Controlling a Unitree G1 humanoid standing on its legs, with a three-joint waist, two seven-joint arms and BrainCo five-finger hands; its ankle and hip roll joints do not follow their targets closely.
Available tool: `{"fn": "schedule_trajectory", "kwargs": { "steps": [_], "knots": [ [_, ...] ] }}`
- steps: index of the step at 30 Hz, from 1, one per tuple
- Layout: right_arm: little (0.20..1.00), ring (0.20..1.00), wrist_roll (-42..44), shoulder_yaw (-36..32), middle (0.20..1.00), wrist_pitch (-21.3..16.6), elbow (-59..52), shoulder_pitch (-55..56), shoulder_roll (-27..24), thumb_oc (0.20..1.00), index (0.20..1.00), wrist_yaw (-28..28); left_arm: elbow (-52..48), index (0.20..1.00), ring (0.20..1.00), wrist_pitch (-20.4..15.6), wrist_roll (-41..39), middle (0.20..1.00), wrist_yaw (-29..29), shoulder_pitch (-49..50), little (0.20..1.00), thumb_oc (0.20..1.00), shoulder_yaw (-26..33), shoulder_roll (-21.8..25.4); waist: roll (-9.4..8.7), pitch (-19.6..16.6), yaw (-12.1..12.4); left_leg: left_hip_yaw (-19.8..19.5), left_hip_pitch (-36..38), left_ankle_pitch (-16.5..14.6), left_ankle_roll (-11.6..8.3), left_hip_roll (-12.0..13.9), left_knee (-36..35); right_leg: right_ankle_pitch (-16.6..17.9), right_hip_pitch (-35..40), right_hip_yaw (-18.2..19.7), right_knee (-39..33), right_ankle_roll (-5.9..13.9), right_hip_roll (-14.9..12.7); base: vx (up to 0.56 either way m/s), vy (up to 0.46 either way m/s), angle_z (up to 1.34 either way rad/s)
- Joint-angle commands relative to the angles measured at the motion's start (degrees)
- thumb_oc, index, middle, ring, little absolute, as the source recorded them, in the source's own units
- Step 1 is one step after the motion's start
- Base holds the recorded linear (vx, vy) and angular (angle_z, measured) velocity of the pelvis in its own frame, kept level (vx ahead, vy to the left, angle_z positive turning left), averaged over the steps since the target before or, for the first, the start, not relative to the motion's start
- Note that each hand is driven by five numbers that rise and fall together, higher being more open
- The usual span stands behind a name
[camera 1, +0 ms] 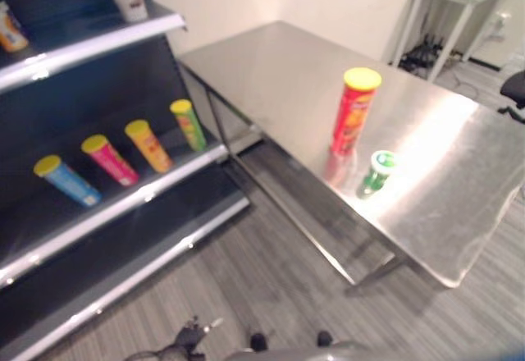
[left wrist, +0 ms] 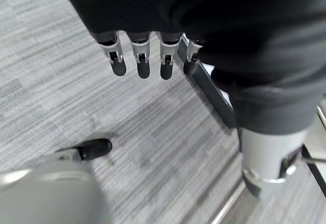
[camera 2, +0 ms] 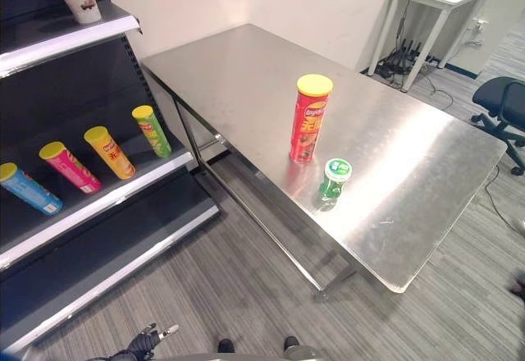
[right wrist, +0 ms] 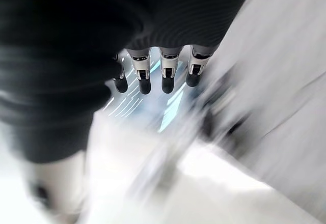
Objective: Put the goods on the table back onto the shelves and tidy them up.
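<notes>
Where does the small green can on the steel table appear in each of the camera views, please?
Left eye view: the small green can lies right of centre, near the front edge of the steel table.
Right eye view: the can sits just right of centre.
Left wrist view: not in it.
Right wrist view: not in it.
Shared landmark: the tall red can with a yellow lid stands just behind it.

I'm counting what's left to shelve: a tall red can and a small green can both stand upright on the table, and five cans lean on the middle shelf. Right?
Not quite: four cans lean on the middle shelf, as the right eye view shows. The red can and green can do stand upright on the table.
</notes>
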Motion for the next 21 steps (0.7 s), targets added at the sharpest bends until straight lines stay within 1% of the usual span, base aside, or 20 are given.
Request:
{"fn": "schedule_trajectory", "kwargs": {
  "steps": [1, 3, 4, 5, 8, 10, 12, 13, 14, 15, 16, 17, 19, 20, 21],
  "knots": [
    [1.000, 1.000, -5.51, 1.22, 1.000, -3.09, 1.12, -4.26, -3.89, 1.000, 1.000, 4.83, 1.53, 1.000, 1.000, -1.95, 1.27, 1.000, -1.03, -3.98, 1.000, 1.000, -0.10, 2.59, -1.98, 0.08, 3.27, 0.55, 1.15, -5.52, -2.97, 2.18, 0.73, -0.33, -0.51, -4.49, 0.83, 5.54, -6.05, 0.00, -0.026, 0.08],
    [1.000, 1.000, -7.01, 3.67, 1.000, -3.29, -2.35, -4.96, -4.60, 1.000, 1.000, 6.94, 0.97, 1.000, 1.000, -2.19, 1.05, 1.000, -1.37, -3.63, 1.000, 1.000, 0.01, 2.69, -2.11, -0.08, 4.07, 0.23, 1.15, -5.29, -3.16, 2.40, 0.73, -0.44, 0.05, -5.38, 0.73, 5.42, -6.04, 0.00, -0.039, 0.22],
    [1.000, 1.000, -6.41, 4.42, 1.000, -3.51, -3.01, -5.26, -4.29, 1.000, 1.000, 7.74, 0.81, 1.000, 1.000, -2.43, 0.56, 1.000, -1.39, -3.44, 1.000, 1.000, 0.17, 2.57, -2.14, -0.14, 4.49, -0.01, 1.10, -5.14, -3.26, 2.42, 0.73, -0.59, 0.35, -5.83, 0.69, 5.34, -6.02, 0.00, -0.040, 0.31],
    [1.000, 1.000, -5.54, 4.37, 1.000, -3.49, -3.81, -5.13, -3.78, 1.000, 1.000, 8.54, 0.57, 1.000, 1.000, -2.55, 0.33, 1.000, -1.36, -3.26, 1.000, 1.000, 0.32, 2.61, -2.13, -0.11, 4.59, -0.12, 1.02, -5.06, -3.30, 2.42, 0.73, -0.66, 0.41, -6.04, 0.70, 5.34, -6.03, 0.00, -0.022, 0.28],
    [1.000, 1.000, -5.46, 4.36, 1.000, -3.59, -3.79, -5.09, -3.47, 1.000, 1.000, 8.57, 0.33, 1.000, 1.000, -2.64, 0.27, 1.000, -1.36, -2.92, 1.000, 1.000, 0.48, 2.50, -2.15, -0.11, 4.82, -0.35, 0.85, -4.98, -3.36, 2.32, 0.73, -0.76, 0.56, -6.57, 0.72, 5.33, -6.07, 0.00, -0.021, 0.12],
    [1.000, 1.000, -2.10, 3.90, 1.000, -3.46, -5.31, -4.40, -2.25, 1.000, 1.000, 10.95, -0.10, 1.000, 1.000, -2.78, 0.15, 1.000, -1.76, -1.87, 1.000, 1.000, 0.73, 2.15, -2.05, -0.11, 5.10, -0.48, 0.87, -4.98, -3.50, 2.30, 0.73, -0.92, 1.02, -7.37, 0.66, 5.31, -6.16, 0.01, -0.032, 0.11],
    [1.000, 1.000, -0.42, 4.63, 1.000, -3.04, -6.35, -3.66, -2.37, 1.000, 1.000, 13.19, -0.25, 1.000, 1.000, -2.75, 0.10, 1.000, -2.09, -1.52, 1.000, 1.000, 0.88, 2.22, -2.08, -0.03, 5.14, -0.50, 0.88, -4.81, -3.60, 2.37, 0.73, -0.87, 1.08, -7.56, 0.71, 5.23, -6.15, 0.00, 0.000, 0.00],
    [1.000, 1.000, -0.39, 4.63, 1.000, -3.05, -6.33, -3.67, -2.39, 1.000, 1.000, 13.22, -0.26, 1.000, 1.000, -2.75, 0.11, 1.000, -2.10, -1.50, 1.000, 1.000, 0.89, 2.21, -2.08, -0.04, 5.12, -0.50, 0.88, -4.81, -3.61, 2.38, 0.73, -0.87, 1.09, -7.57, 0.71, 5.23, -6.15, 0.00, 0.000, 0.00],
    [1.000, 1.000, 0.87, 4.99, 1.000, -2.63, -7.39, -2.87, -2.80, 1.000, 1.000, 15.43, -0.29, 1.000, 1.000, -2.75, 0.17, 1.000, -2.42, -1.28, 1.000, 1.000, 1.10, 2.32, -2.12, -0.04, 5.15, -0.55, 0.82, -4.73, -3.68, 2.42, 0.73, -0.84, 1.07, -7.72, 0.69, 5.21, -6.15, 0.00, 0.000, 0.00],
    [1.000, 1.000, 1.17, 6.64, 1.000, -1.57, -8.70, -0.34, -4.23, 1.000, 1.000, 19.54, -0.66, 1.000, 1.000, -2.81, 0.45, 1.000, -3.19, -0.80, 1.000, 1.000, 1.22, 2.53, -2.23, -0.01, 5.23, -0.65, 0.78, -4.64, -3.84, 2.54, 0.73, -0.74, 1.10, -8.04, 0.67, 5.23, -6.17, 0.00, 0.000, 0.00],
    [1.000, 1.000, 0.47, 7.64, 1.000, -1.22, -8.14, -0.17, -4.89, 1.000, 1.000, 20.72, -0.78, 1.000, 1.000, -2.84, 0.51, 1.000, -3.55, -0.73, 1.000, 1.000, 1.11, 2.47, -2.23, 0.04, 5.28, -0.66, 0.72, -4.60, -3.85, 2.55, 0.73, -0.71, 1.07, -8.06, 0.66, 5.27, -6.18, 0.00, 0.000, 0.00],
    [1.000, 1.000, -1.79, 8.94, 1.000, -1.03, -7.44, -0.22, -5.81, 1.000, 1.000, 20.99, -0.98, 1.000, 1.000, -2.70, 0.57, 1.000, -3.94, -0.66, 1.000, 1.000, 0.98, 2.46, -2.22, 0.01, 5.35, -0.72, 0.67, -4.57, -3.87, 2.62, 0.73, -0.70, 1.06, -8.14, 0.64, 5.24, -6.19, 0.00, 0.000, 0.00],
    [1.000, 1.000, -6.42, 11.58, 1.000, -0.82, -4.28, -1.71, -7.38, 1.000, 1.000, 19.72, -0.80, 1.000, 1.000, -2.64, 0.84, 1.000, -4.03, -1.01, 1.000, 1.000, 0.49, 2.33, -2.21, -0.02, 5.41, -0.77, 0.60, -4.49, -3.92, 2.66, 0.73, -0.64, 1.05, -8.19, 0.54, 5.19, -6.17, 0.00, 0.000, 0.00],
    [1.000, 1.000, -6.44, 11.73, 1.000, -0.87, -4.17, -1.88, -7.41, 1.000, 1.000, 19.68, -0.79, 1.000, 1.000, -2.65, 0.84, 1.000, -4.03, -1.02, 1.000, 1.000, 0.55, 2.31, -2.22, 0.00, 5.35, -0.77, 0.61, -4.50, -3.92, 2.66, 0.73, -0.64, 1.05, -8.18, 0.55, 5.19, -6.17, 0.00, 0.000, 0.00],
    [1.000, 1.000, -8.33, 13.99, 1.000, -1.23, -1.95, -4.21, -7.80, 1.000, 1.000, 18.08, -0.82, 1.000, 1.000, -2.73, 0.67, 1.000, -3.73, -1.37, 1.000, 1.000, -0.15, 2.30, -2.15, 0.00, 5.59, -0.92, 0.55, -4.50, -3.89, 2.69, 0.73, -0.63, 1.08, -8.15, 0.45, 5.13, -6.14, 0.00, 0.000, 0.00]
  ]
}}
